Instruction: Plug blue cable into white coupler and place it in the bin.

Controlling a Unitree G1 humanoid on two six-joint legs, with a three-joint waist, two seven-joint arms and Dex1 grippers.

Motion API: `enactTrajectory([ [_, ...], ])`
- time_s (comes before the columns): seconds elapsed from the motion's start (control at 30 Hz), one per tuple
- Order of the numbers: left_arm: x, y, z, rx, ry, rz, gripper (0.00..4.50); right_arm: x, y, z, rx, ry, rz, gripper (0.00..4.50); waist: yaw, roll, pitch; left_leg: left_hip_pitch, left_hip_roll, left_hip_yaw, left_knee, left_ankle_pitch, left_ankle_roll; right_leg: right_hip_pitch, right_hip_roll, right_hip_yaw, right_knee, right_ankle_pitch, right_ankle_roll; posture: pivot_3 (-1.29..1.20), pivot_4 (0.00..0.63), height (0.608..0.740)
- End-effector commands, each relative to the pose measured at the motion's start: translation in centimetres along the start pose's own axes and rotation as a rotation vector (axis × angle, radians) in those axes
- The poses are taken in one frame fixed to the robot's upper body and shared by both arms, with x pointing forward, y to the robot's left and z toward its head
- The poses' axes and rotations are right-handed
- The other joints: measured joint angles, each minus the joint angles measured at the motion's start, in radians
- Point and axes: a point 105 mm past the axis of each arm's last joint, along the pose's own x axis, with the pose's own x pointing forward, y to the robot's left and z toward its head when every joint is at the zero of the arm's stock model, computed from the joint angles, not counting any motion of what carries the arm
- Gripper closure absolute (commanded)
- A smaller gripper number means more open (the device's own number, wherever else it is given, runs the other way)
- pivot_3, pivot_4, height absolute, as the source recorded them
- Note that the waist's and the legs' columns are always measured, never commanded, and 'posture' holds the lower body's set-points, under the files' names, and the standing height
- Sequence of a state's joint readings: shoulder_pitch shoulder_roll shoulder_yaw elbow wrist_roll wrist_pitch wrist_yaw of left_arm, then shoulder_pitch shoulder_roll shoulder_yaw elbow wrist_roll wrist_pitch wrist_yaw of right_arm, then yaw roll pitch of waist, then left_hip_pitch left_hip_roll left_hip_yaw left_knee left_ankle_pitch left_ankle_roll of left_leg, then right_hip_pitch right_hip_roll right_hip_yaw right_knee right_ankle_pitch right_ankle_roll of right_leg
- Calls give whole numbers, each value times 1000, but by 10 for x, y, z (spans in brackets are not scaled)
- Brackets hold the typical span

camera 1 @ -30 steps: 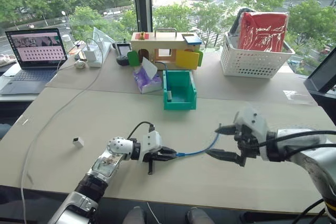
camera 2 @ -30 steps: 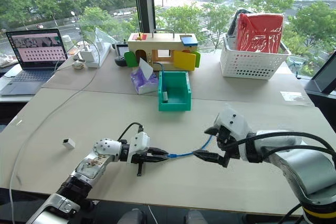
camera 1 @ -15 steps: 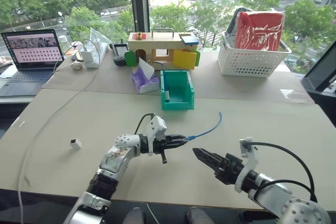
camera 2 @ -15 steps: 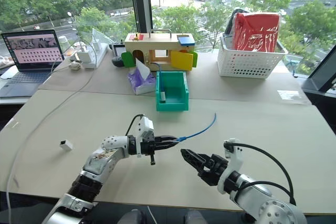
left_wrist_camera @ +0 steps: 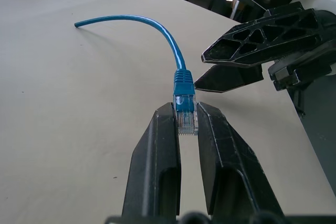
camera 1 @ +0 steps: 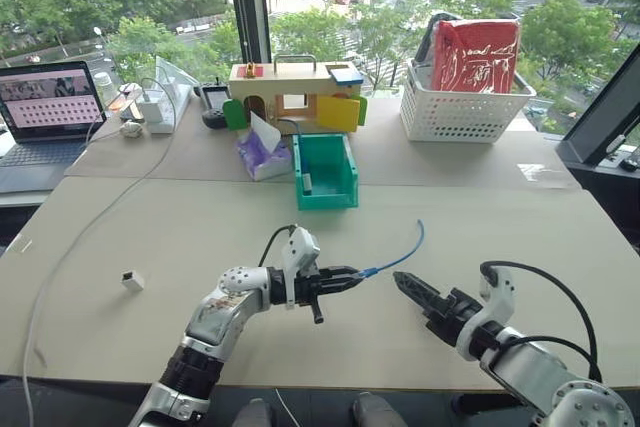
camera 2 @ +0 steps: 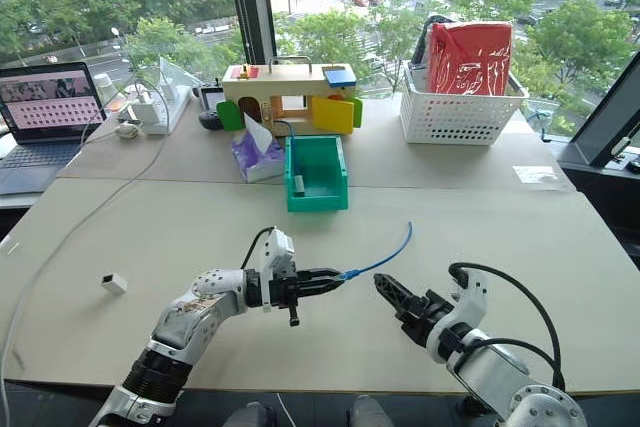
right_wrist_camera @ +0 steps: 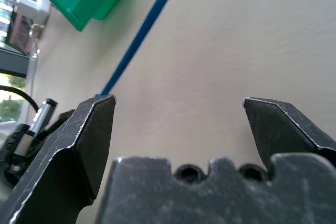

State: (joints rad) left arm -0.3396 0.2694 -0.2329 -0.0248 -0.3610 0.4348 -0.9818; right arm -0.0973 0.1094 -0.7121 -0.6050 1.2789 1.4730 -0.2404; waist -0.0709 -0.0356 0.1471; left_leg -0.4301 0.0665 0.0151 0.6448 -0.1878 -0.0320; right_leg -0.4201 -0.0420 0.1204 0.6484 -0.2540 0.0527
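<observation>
The left gripper pinches the blue cable by its plug; the right gripper gapes empty. The white coupler lies far off on the surface, so mating could stall.

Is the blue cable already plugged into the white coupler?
No, the white coupler lies alone on the table far to the left, while the left end effector pinches the blue cable by its bare plug.

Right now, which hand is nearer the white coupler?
Left. The left hand is nearer the white coupler lying far out to the robot's left; the right hand is on the opposite side, farther off.
</observation>
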Motion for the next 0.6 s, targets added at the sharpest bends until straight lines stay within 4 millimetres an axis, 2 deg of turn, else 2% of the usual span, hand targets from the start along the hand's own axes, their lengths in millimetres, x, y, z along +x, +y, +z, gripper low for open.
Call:
enactTrajectory([
  [0.03, 4, -9, 9, 16, -40, -33, 4441, 15, 50, -19, 224, -10, 249, 0, 0, 0, 0, 0, 0, 0, 0, 0, 0, 0, 0, 0, 0, 0, 0, 0, 150, 735],
  [0.2, 7, -10, 8, -3, -54, -38, 4441, 14, 61, -23, 249, 64, 289, 0, 0, 0, 0, -1, 0, 0, -1, 0, 0, 0, 0, 0, -1, -1, -1, 0, 150, 735],
  [0.5, 9, -11, 7, -10, -62, -37, 4441, 14, 62, -25, 275, 110, 266, 0, 1, 0, 0, -1, 0, 0, -1, 0, 0, 0, 0, 0, -1, -1, 0, 0, 150, 735],
  [0.6, 8, -11, 7, -14, -63, -32, 4441, 14, 56, -20, 234, 82, 218, 0, 1, 0, 0, -1, 0, 0, -1, 0, 0, 0, 0, 0, -1, -1, 0, 0, 150, 735],
])
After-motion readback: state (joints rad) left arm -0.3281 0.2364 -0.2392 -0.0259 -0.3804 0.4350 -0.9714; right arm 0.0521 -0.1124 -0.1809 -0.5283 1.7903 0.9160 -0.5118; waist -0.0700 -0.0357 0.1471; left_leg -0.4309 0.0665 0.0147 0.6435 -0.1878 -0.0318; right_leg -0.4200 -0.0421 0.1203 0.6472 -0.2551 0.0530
